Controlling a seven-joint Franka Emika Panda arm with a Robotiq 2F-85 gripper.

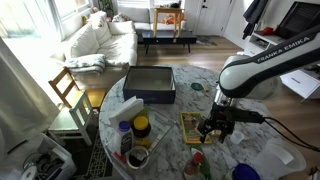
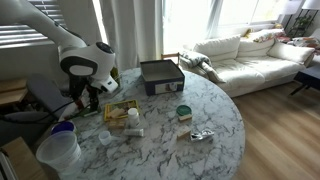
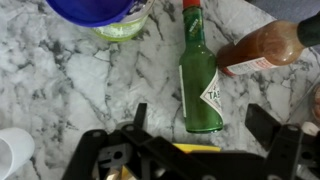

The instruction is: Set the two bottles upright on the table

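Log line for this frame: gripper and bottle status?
gripper: open, over green bottle | green bottle: lying on table | orange-red bottle: standing beside it | upright: orange-red bottle

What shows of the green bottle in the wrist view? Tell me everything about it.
The green bottle is slim, glassy-looking, with a red cap and a white diamond label. It lies flat on the marble table, cap pointing away from the open gripper, base between its fingers, unheld. An orange-red bottle stands by its shoulder, touching or nearly.
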